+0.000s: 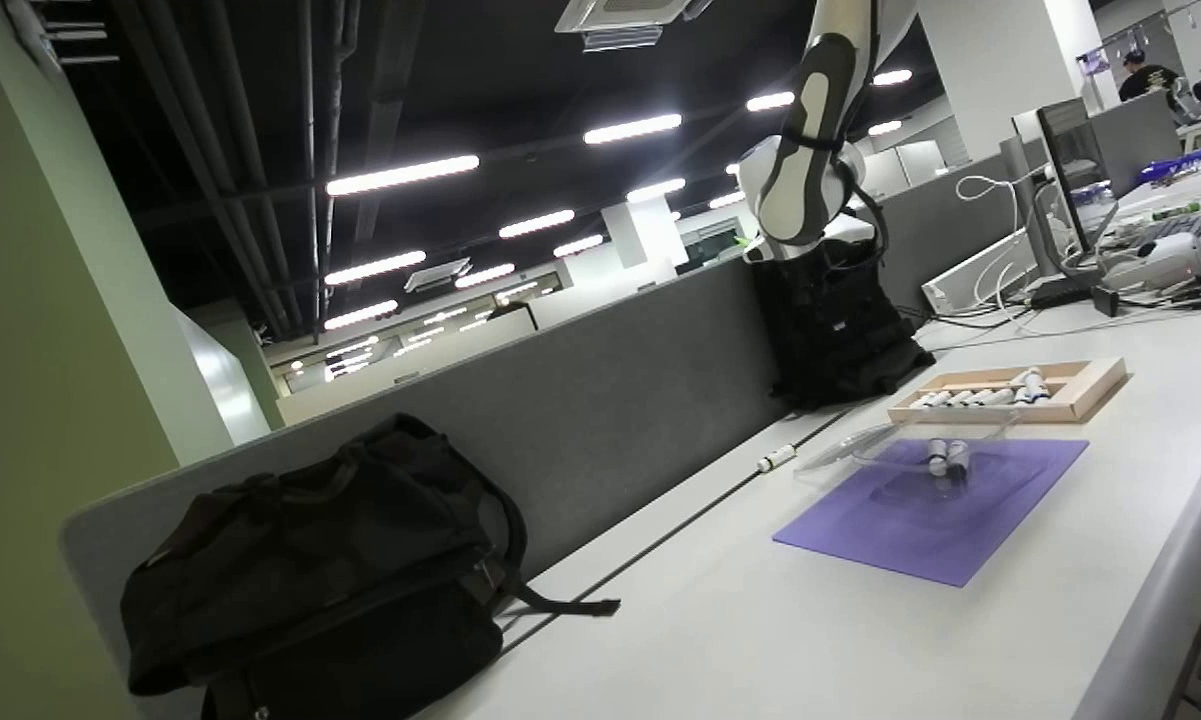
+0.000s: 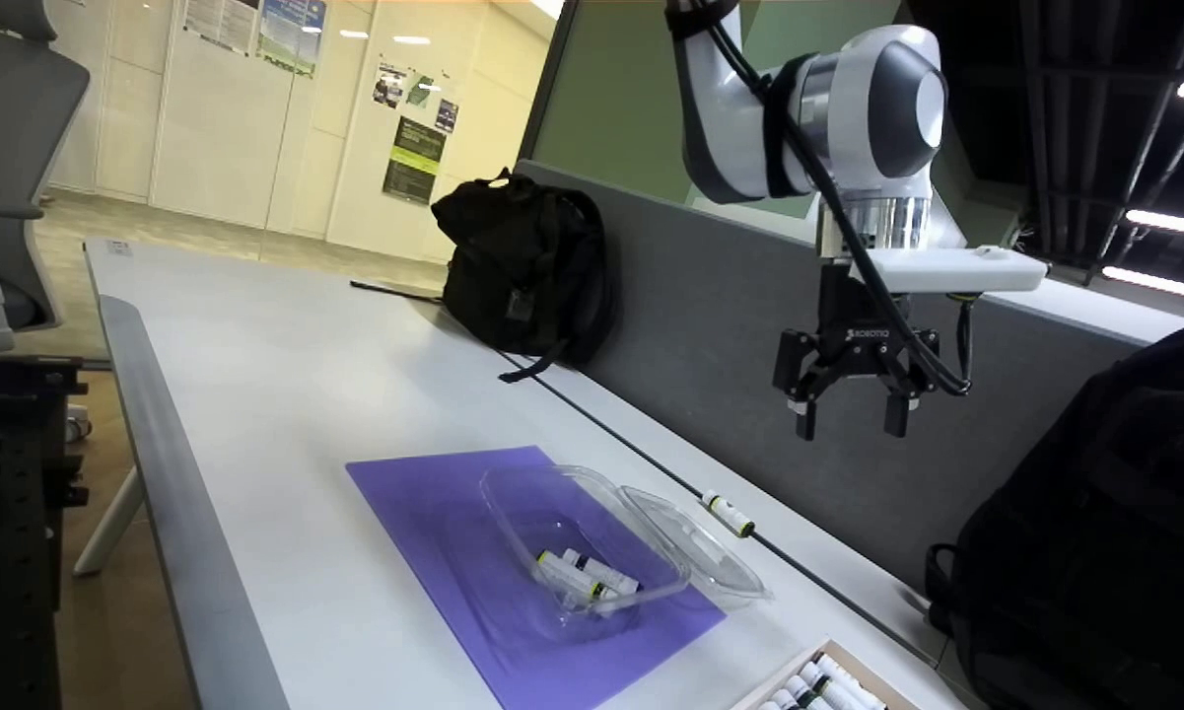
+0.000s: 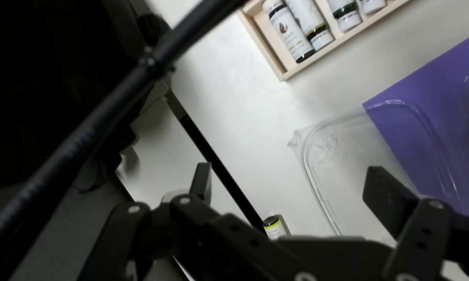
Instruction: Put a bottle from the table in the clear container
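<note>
Higher than the clear container (image 2: 552,513), one gripper (image 2: 851,426) is hovering, its two fingers (image 2: 895,414) standing apart. Two bottles (image 2: 599,571) are lying inside the container, one loose bottle (image 2: 728,515) is lying on the table (image 2: 286,414) just past the container's lid (image 2: 700,542), and one wooden tray (image 1: 1098,389) near the container is holding several more.

White-labelled bottle (image 2: 728,515), yellow-and-dark end, lies on side on table (image 2: 286,394), near open lid (image 2: 705,547) of clear container (image 2: 527,503); at least two similar bottles (image 2: 569,574) lying inside.
</note>
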Controlling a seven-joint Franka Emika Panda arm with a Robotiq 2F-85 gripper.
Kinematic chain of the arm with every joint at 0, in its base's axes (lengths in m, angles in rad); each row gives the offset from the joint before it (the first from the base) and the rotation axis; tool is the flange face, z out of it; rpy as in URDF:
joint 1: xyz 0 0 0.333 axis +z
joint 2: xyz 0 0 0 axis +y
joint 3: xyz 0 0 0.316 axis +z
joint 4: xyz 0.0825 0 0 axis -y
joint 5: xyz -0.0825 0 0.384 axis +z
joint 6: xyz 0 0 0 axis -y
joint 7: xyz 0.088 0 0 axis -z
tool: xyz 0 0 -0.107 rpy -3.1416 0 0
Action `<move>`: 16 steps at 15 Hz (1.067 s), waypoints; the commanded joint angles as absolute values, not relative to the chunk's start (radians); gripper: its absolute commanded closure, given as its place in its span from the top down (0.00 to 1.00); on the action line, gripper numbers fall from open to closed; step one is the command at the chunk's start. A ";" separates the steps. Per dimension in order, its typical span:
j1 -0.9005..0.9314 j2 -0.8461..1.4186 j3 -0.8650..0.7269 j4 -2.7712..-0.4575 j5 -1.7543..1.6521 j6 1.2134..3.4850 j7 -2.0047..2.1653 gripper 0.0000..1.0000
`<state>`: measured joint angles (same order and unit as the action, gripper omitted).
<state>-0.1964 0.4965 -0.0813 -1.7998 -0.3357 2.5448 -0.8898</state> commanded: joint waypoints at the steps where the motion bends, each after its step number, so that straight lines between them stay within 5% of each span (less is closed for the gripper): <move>1: -0.273 0.642 0.020 -1.586 -0.228 2.517 -1.127 1.00; 14: -0.114 1.096 -0.027 -0.946 -0.200 2.181 -1.262 1.00; 16: -0.144 1.045 0.009 -1.051 -0.180 2.232 -1.324 1.00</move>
<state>-0.1430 1.0434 0.0084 -1.0554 -0.1805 2.2344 -1.3216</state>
